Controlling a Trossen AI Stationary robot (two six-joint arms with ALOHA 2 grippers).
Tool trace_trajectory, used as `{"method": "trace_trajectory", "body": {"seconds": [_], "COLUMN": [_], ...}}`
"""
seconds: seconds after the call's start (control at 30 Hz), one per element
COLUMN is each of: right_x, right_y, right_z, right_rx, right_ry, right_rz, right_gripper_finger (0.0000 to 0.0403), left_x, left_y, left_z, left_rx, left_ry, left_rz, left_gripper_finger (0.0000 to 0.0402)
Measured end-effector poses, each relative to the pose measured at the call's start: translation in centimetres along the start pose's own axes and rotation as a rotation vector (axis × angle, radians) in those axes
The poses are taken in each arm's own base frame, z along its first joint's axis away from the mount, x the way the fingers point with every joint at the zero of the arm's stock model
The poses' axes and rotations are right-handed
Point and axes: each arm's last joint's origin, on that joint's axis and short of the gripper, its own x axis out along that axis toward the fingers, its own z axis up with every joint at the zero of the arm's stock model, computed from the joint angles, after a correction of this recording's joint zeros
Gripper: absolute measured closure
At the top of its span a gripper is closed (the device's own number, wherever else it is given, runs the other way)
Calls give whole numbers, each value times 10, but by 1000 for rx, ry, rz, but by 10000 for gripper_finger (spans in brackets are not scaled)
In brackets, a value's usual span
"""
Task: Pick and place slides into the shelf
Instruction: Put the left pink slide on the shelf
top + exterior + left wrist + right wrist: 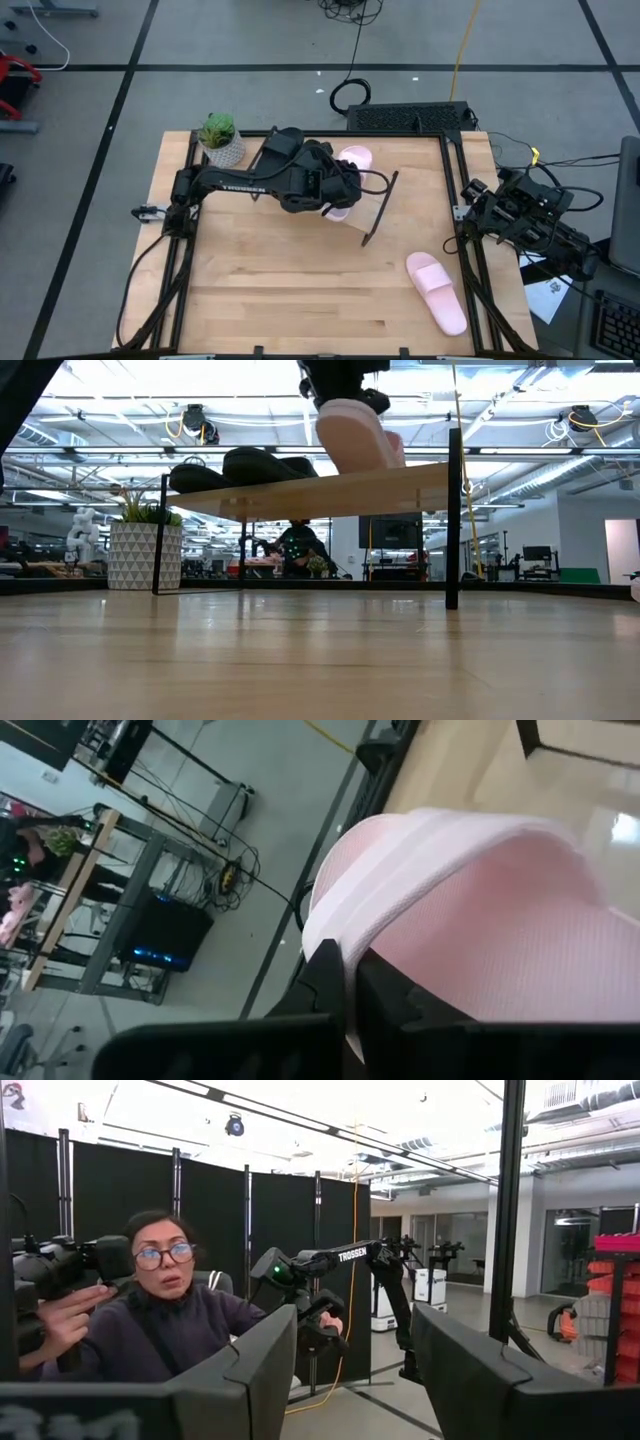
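Note:
My left gripper (335, 188) is over the shelf (400, 485), a light plank on a thin black frame near the middle of the table, and is shut on a pale pink slide (352, 432). Two black slides (240, 464) lie on the plank's left part in the low view; from above my arm partly hides them. The second pink slide (437, 292) lies flat on its sole on the table near the right front. My right gripper (355, 1370) is open at the table's right edge (500, 215), away from all of them. My left gripper (350, 975) pinches the pink slide by its pale rim (345, 915), one finger (322, 972) on each side of that edge. It comes in at a slant from the left. The slide hangs tilted below the fingers, its lower end (385, 458) at the plank; whether it touches, I cannot tell.
A potted plant (220, 138) in a patterned white pot stands at the table's far left corner, beside the shelf. Black rails (468, 270) run along the table's sides. A person (170, 1310) shows beyond the table in the right wrist view. Bare tabletop (300, 290) lies in front of the shelf.

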Motion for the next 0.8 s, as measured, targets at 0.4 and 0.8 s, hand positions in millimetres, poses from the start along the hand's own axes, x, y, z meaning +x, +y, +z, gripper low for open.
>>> {"method": "trace_trajectory", "body": {"seconds": [0.4, 0.8], "right_x": [0, 0], "right_y": [0, 0], "right_z": [0, 0], "right_rx": [0, 1], "right_ry": [0, -10], "right_rz": [0, -2], "right_gripper_finger": [216, 216], "left_x": [-29, -54], "left_y": [8, 22], "left_z": [14, -18], "left_rx": [25, -144], "left_ry": [-125, -345], "left_rz": [-10, -72], "left_gripper_finger": [401, 401]}}
